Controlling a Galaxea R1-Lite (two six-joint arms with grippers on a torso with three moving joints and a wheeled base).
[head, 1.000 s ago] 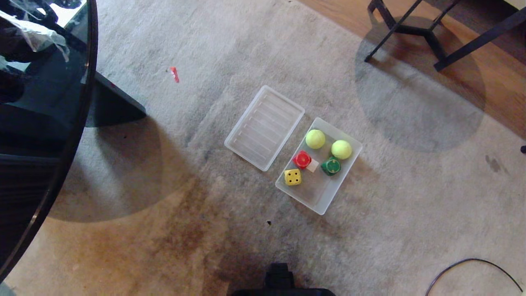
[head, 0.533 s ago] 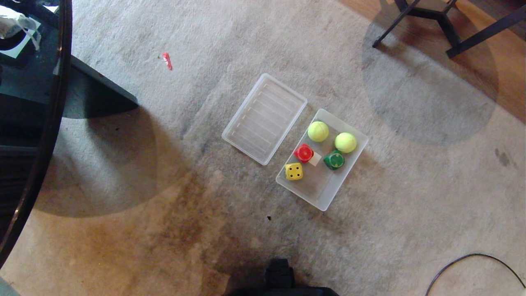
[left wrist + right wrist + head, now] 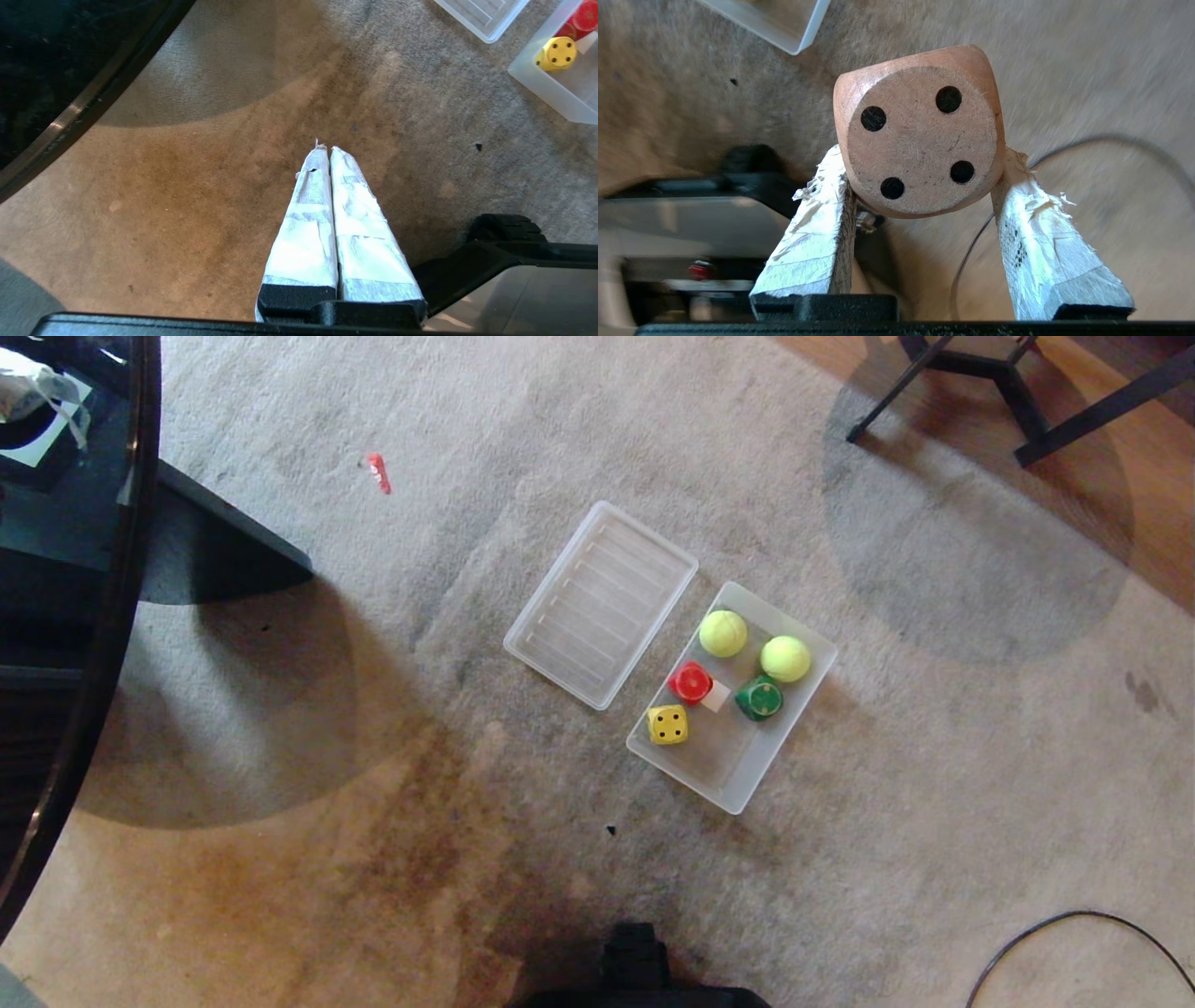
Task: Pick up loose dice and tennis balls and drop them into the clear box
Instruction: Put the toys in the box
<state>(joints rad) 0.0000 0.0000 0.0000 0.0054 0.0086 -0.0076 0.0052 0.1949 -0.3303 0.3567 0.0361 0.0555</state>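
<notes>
The clear box [image 3: 738,798] lies on the carpet right of centre. Inside it are two tennis balls [image 3: 723,633] [image 3: 785,658], a red die [image 3: 691,682], a green die [image 3: 758,698] and a yellow die [image 3: 667,724]. The right wrist view shows my right gripper [image 3: 924,163] shut on a pale beige die [image 3: 920,135] with black pips, held above the carpet, with a corner of the clear box [image 3: 803,32] beyond it. My left gripper [image 3: 326,148] is shut and empty over bare carpet, with the yellow die [image 3: 556,52] far off. Neither arm shows in the head view.
A flat ribbed clear lid [image 3: 602,604] lies beside the box. A dark glass table [image 3: 75,616] fills the left edge and black furniture legs [image 3: 980,383] stand at the back right. A black cable [image 3: 1064,933] curls at the lower right, and a small red scrap [image 3: 377,472] lies on the carpet.
The whole head view has shifted, so the camera moved: box and lid sit slightly higher and the table further left. Nothing in the box has moved.
</notes>
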